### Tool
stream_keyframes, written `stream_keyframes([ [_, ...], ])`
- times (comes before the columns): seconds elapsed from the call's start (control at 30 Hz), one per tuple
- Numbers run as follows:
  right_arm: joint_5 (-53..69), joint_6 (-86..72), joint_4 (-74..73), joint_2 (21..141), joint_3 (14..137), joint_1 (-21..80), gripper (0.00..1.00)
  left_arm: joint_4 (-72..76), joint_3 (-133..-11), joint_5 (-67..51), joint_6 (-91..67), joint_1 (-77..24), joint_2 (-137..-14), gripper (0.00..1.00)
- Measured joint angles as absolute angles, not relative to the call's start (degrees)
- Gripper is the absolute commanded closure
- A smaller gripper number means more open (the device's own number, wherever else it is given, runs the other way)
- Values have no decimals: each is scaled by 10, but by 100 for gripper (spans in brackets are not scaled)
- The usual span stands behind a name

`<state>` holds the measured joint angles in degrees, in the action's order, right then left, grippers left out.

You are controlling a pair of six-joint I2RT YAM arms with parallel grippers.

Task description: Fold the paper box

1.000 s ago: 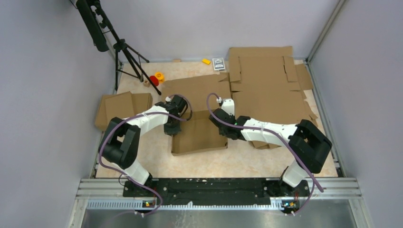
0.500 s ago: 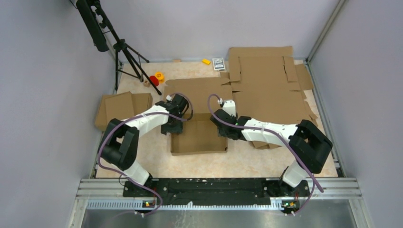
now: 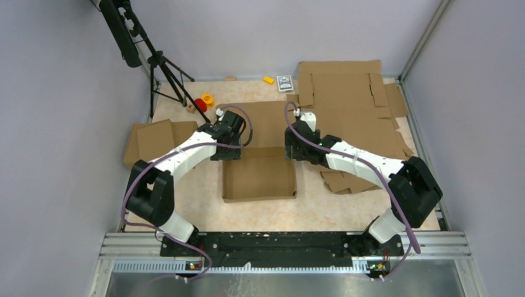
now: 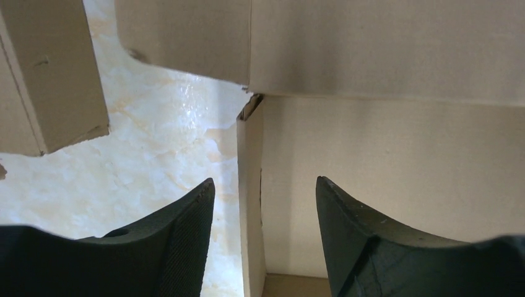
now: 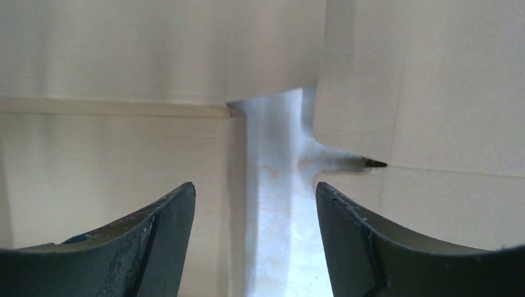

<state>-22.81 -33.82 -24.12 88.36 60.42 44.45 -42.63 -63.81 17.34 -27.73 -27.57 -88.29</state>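
Cardboard sits square in the middle of the worktop [image 3: 204, 198]: the paper box [image 3: 259, 179] is a shallow tray with its walls up, and one broad panel lies flat beyond its far edge. That central spot makes sense to me, since both arms can reach a far corner from either side without crossing.

From the left wrist camera I see the left end effector [image 4: 265, 181] spread wide and holding nothing. The box's left side wall [image 4: 251, 216] stands upright in the gap between the fingers, clear of both. Straddling the wall like this would let me pinch it or steer it with a small move.

The right end effector [image 5: 255, 185] is also wide and empty. It looks down on the box's far right corner and on the strip of bare worktop that parts the box from the pile of slotted sheets [image 3: 347, 102]. I would keep that strip in sight, because the pile lies just beside the box and a careless close could catch the wrong sheet.

I judge the tray as formed and the flat far panel as not yet folded over. The smaller cardboard pieces [image 3: 155, 141] lie well apart on the left, out of the way.
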Motion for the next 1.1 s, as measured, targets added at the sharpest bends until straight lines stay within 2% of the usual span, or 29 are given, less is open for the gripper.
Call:
stream_keyframes([
  [0.3, -236, -325, -248, 984, 680, 444, 38, -416, -643, 189, -278, -266, -933, 42],
  [0.43, -242, -325, -254, 1026, 694, 444, 43, -405, -643, 187, -279, -255, -934, 49],
  [0.5, -243, -325, -253, 1041, 695, 444, 54, -399, -642, 185, -280, -250, -935, 66],
  [0.6, -246, -325, -254, 1057, 695, 442, 60, -389, -640, 185, -286, -247, -938, 79],
  [0.7, -254, -327, -253, 1066, 696, 439, 73, -380, -631, 184, -290, -247, -941, 100],
  [0.77, -257, -331, -250, 1073, 700, 439, 86, -372, -627, 178, -295, -247, -942, 100],
  [0.8, -258, -334, -248, 1075, 703, 440, 100, -369, -626, 177, -295, -248, -942, 100],
  [1.0, -260, -337, -244, 1076, 703, 440, 100, -353, -616, 177, -301, -249, -935, 100],
  [1.03, -260, -337, -244, 1076, 703, 440, 97, -351, -614, 176, -301, -249, -933, 100],
  [1.07, -260, -337, -244, 1076, 703, 440, 81, -350, -613, 177, -301, -249, -933, 97],
  [1.1, -260, -337, -244, 1076, 703, 440, 69, -349, -613, 177, -301, -249, -932, 89],
])
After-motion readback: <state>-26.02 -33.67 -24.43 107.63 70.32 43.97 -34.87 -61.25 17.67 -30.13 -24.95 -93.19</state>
